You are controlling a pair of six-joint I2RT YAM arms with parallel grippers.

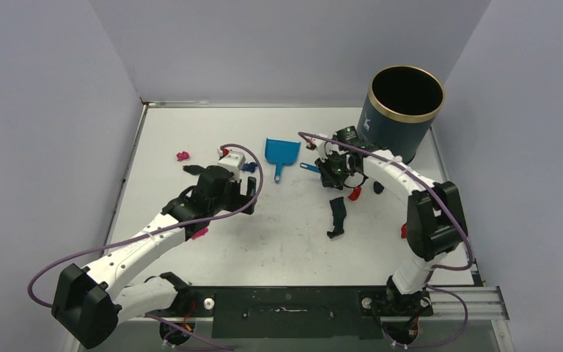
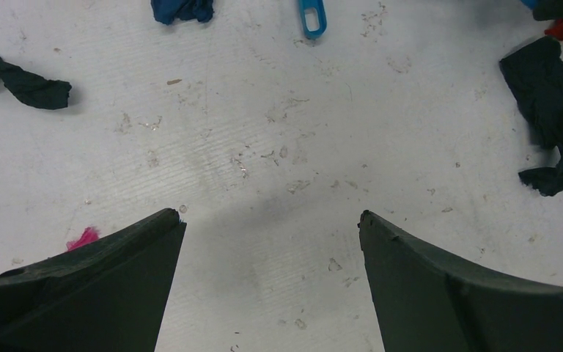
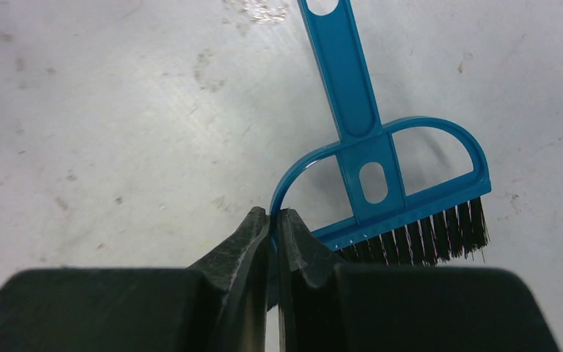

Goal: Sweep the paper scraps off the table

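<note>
sweeping not yet begun: right gripper (image 3: 273, 220) clamped on the brush (image 3: 381, 183) right of the dustpan (image 1: 282, 152), left gripper (image 2: 271, 216) spread empty, paper scraps (image 1: 337, 216) all scattered around the dustpan.

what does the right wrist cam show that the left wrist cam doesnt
Right wrist only: the brush, bristles showing, with the right gripper shut on its curved frame. Left wrist only: the open left gripper, black scraps, a blue scrap and a pink scrap. Both: the smudged table.
</note>
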